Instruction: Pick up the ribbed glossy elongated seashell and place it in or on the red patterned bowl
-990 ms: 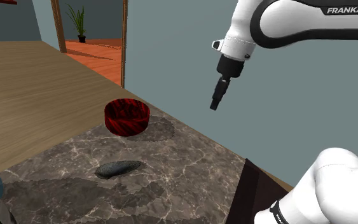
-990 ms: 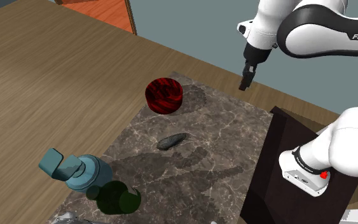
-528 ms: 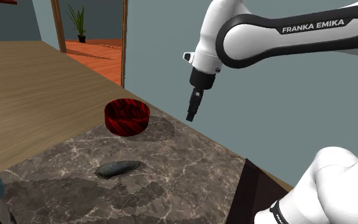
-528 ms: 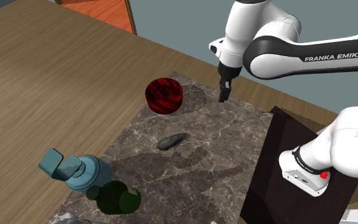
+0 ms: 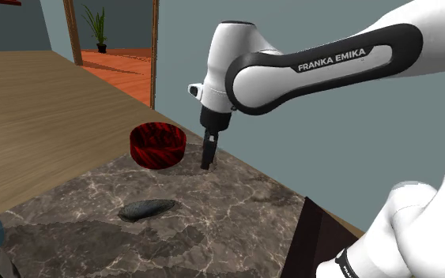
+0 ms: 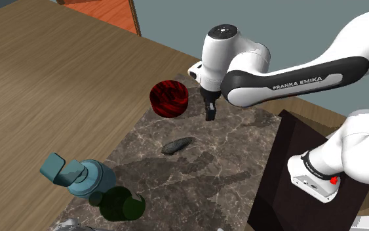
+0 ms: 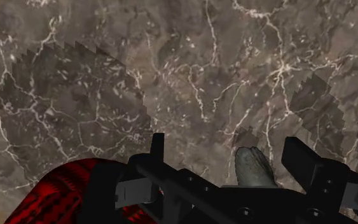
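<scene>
"How is your gripper?"

"My one gripper [image 5: 208, 160] hangs over the marble table [image 5: 244, 197]. Its two fingers [image 7: 157, 147] are spread apart and hold nothing."

"Where is the shell?"

"One dark, long shell [image 5: 145, 209] lies flat on the table, apart from me. One red bowl [image 5: 157, 144] stands near my gripper."

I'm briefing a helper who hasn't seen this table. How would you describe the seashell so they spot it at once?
Find the dark marble tabletop. Near its middle, apart from the red bowl, lies the seashell. It is long, low and dark grey, where the bowl is round and red.
</scene>
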`<state>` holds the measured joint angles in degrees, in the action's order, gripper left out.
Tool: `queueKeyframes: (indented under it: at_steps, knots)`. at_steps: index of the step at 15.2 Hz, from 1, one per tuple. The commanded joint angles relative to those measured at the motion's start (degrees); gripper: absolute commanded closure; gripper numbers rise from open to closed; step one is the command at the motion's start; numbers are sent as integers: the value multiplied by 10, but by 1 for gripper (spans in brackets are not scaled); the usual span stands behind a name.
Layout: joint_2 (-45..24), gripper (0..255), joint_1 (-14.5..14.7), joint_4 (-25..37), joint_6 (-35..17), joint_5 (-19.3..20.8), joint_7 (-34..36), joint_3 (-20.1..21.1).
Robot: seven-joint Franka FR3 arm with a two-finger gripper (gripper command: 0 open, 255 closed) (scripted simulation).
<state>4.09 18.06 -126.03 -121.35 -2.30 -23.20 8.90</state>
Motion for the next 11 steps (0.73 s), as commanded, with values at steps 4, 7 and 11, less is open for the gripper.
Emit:
queueKeyframes:
  at_steps: [4, 7, 11]
  knots:
    - [-84, 0, 27, 46, -41, 19, -9, 28]
    - [-132, 0, 44, 74, -62, 36, -15, 41]
    - [-196, 0, 68, 115, -85, 62, -21, 56]
